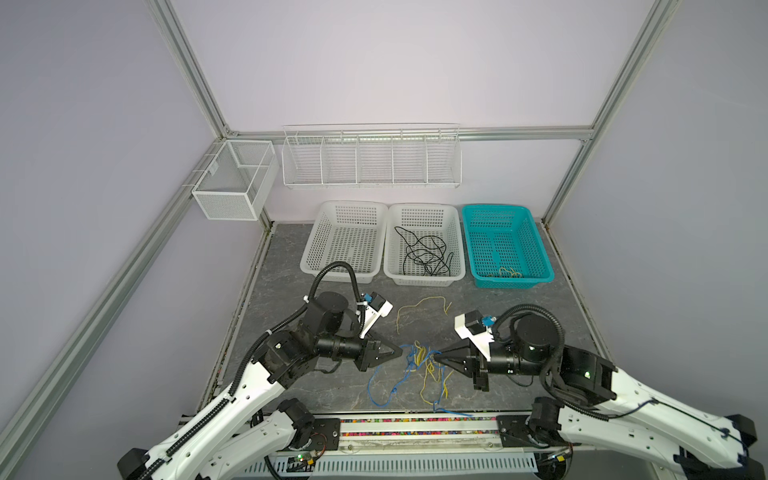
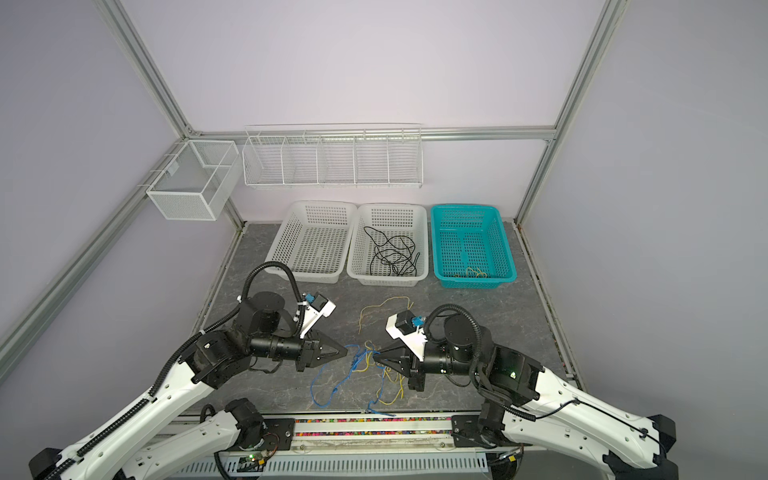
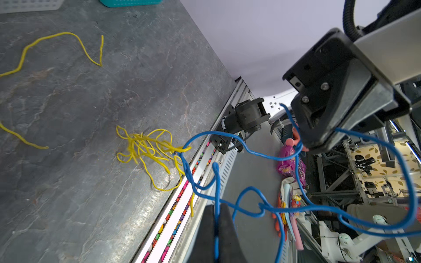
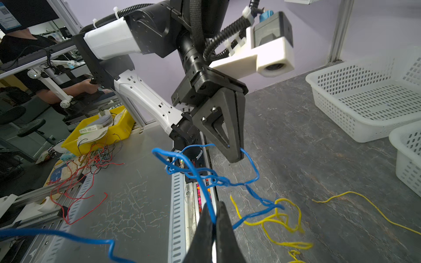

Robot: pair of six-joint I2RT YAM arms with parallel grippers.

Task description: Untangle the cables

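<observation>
left jaws: pinching blue cables point(image 3: 217, 189) | right jaws: pinching them too

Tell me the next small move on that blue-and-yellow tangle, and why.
Probably ease the grippers slightly apart. The left gripper and right gripper are both shut on the blue cable, tips close together, and the yellow tangle is snagged on it between them; a gentle spread may loosen it.

Bright, even, diffuse light from overhead; only faint soft shadows on the bench point(image 1: 573, 303). Pale walls point(image 1: 415, 62) slightly washed out. Wide-angle bowing toward the edges. In the right wrist view, near fingers point(image 4: 225, 234) and blue cable point(image 4: 57, 234) blurred.
</observation>
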